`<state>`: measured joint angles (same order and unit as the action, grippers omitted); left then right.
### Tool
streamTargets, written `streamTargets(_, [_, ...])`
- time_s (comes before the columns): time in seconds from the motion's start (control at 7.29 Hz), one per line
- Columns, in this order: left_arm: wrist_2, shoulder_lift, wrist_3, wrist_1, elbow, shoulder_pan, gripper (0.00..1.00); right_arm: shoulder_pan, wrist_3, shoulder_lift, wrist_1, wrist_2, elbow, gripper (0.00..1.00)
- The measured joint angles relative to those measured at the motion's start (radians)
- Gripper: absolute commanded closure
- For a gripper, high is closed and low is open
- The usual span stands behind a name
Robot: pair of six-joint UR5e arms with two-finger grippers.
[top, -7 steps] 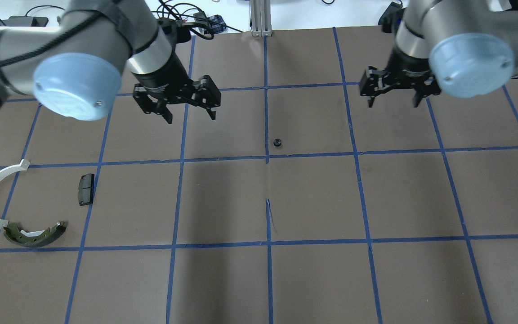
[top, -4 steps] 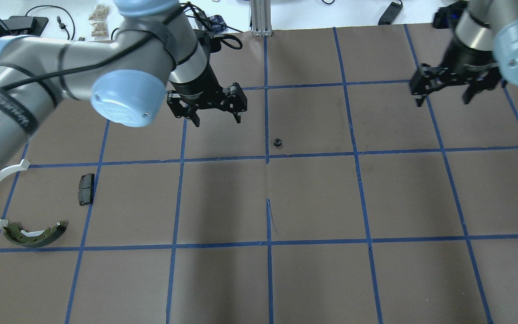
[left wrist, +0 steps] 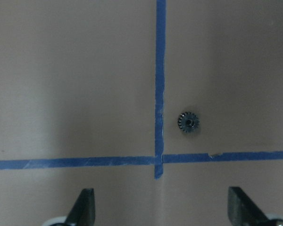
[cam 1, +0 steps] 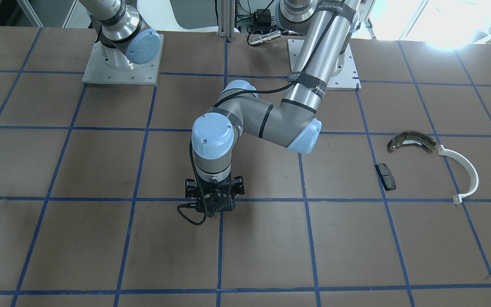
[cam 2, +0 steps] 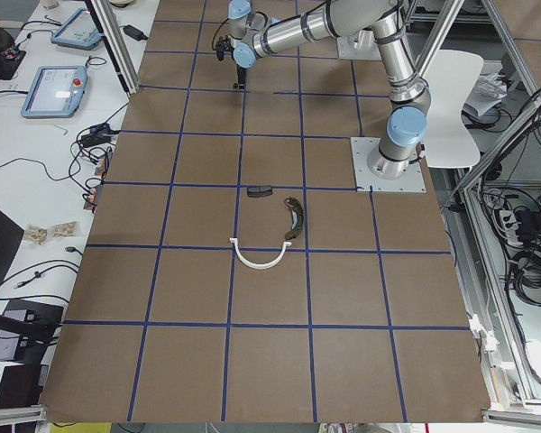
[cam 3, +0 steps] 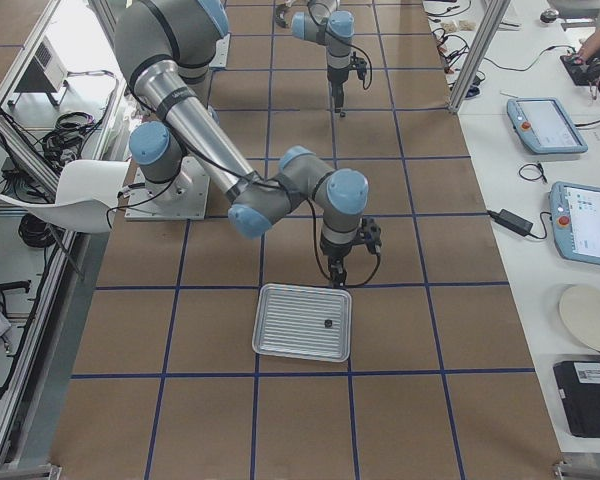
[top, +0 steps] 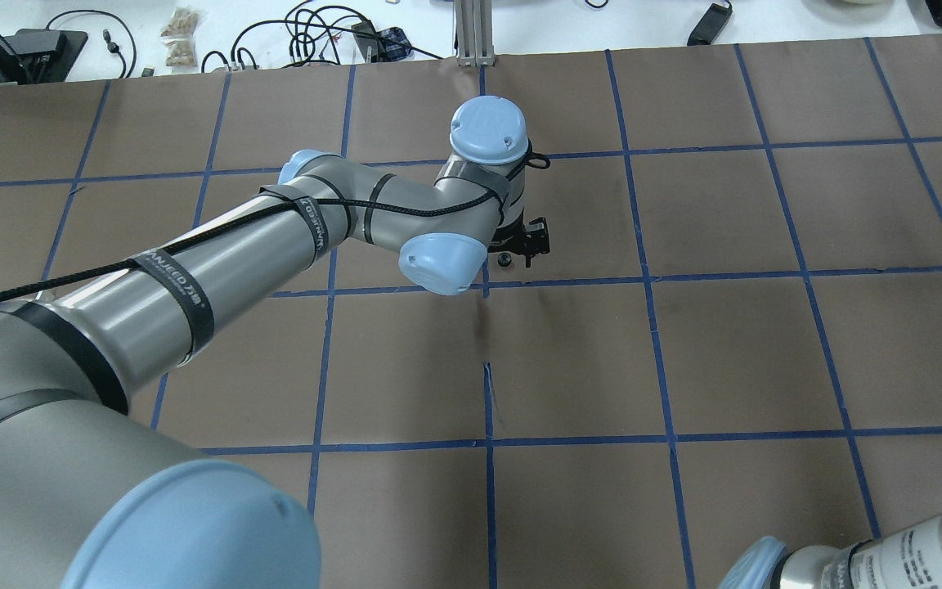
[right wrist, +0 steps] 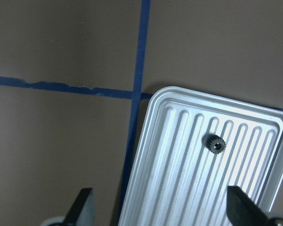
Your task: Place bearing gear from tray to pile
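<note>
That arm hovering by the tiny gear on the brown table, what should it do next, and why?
Probably nudge the left gripper forward and slightly sideways: its jaws stand open, but the gear lies on the table ahead of them, not yet between them.

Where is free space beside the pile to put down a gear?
The mat is bare between the black pad and the white arc, below the bronze shoe in the front view. The square between pad and left gripper is bare too. It is tight where shoe and arc come together.
</note>
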<state>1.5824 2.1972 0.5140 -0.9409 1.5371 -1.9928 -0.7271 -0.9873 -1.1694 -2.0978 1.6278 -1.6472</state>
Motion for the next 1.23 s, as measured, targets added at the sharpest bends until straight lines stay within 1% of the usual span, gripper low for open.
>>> streamTargets(0.14, [0.004, 0.033, 0.022, 0.005, -0.031, -0.006, 0.02, 0.04, -0.063, 0.066, -0.07, -0.017, 0.002, 0.04])
streamTargets(0.27, [0.019, 0.056, 0.029, 0.007, -0.061, -0.009, 0.16, 0.067, -0.11, 0.116, -0.123, -0.03, 0.004, 0.04])
streamTargets(0.41, [0.049, 0.068, 0.028, 0.006, -0.078, -0.01, 0.17, 0.086, -0.133, 0.147, -0.151, -0.046, 0.005, 0.07])
streamTargets(0.55, [0.073, 0.075, 0.025, 0.006, -0.082, -0.01, 0.24, 0.098, -0.143, 0.162, -0.162, -0.06, 0.007, 0.1])
streamTargets(0.69, [0.075, 0.08, 0.023, 0.006, -0.08, -0.01, 0.33, 0.102, -0.145, 0.17, -0.166, -0.068, 0.01, 0.13])
streamTargets(0.82, [0.054, 0.083, 0.023, 0.005, -0.082, -0.009, 0.34, 0.103, -0.145, 0.178, -0.167, -0.071, 0.014, 0.2])
streamTargets(0.96, [0.025, 0.083, 0.023, 0.003, -0.085, -0.009, 0.45, 0.104, -0.145, 0.186, -0.167, -0.072, 0.018, 0.26])
streamTargets(1.1, [0.011, 0.083, 0.021, 0.001, -0.086, -0.009, 0.72, 0.104, -0.147, 0.192, -0.17, -0.073, 0.02, 0.32])
streamTargets(1.23, [0.007, 0.082, 0.018, 0.0, -0.086, -0.008, 0.85, 0.104, -0.151, 0.195, -0.184, -0.075, 0.02, 0.42])
